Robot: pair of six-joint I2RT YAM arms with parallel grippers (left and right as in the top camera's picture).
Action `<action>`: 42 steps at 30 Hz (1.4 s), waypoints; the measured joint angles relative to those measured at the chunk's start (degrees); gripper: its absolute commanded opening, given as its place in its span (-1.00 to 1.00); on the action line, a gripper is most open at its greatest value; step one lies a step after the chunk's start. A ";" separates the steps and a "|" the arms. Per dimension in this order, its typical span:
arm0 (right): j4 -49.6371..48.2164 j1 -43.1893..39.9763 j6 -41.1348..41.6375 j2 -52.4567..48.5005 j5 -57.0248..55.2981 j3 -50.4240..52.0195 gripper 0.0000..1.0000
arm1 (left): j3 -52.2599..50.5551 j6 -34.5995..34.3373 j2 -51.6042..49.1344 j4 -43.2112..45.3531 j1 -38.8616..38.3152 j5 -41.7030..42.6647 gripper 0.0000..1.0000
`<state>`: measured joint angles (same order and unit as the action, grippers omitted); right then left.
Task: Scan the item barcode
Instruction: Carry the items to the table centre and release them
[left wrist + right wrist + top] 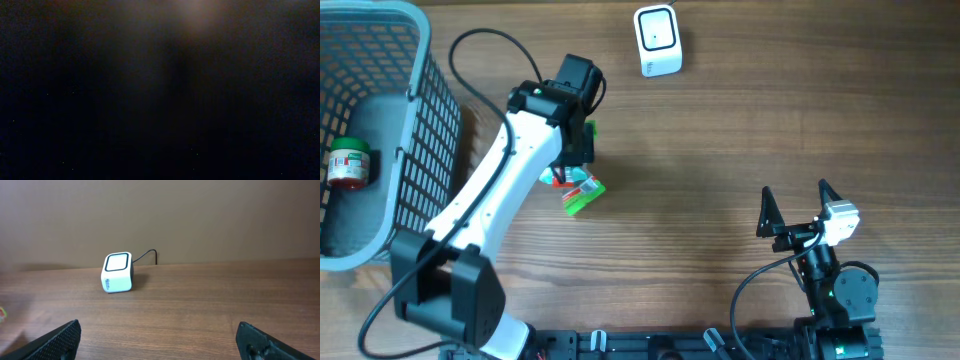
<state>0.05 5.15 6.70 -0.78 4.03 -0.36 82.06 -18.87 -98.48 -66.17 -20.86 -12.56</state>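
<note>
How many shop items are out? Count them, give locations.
2. A green packet under the left pincer; a jar in the basket. More may hide beneath the arm.

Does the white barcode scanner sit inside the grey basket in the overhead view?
No, the white scanner stands on the wooden table, well to the right of the basket, which holds a small jar.
</note>
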 measured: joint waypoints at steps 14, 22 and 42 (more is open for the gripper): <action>-0.02 0.00 0.00 0.00 0.00 0.00 0.99 | -6.75 -2.71 -6.45 11.21 -6.88 7.02 0.08; 0.00 0.00 0.00 0.00 -0.02 0.00 1.00 | -6.80 -3.08 -6.51 12.02 -7.06 10.97 0.85; -0.02 0.00 0.00 0.00 -0.02 0.00 0.99 | -1.79 -2.97 -3.21 10.23 -6.10 11.58 0.90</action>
<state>0.03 5.15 6.70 -0.78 4.01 -0.36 80.27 -21.85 -101.69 -55.94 -26.96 -0.97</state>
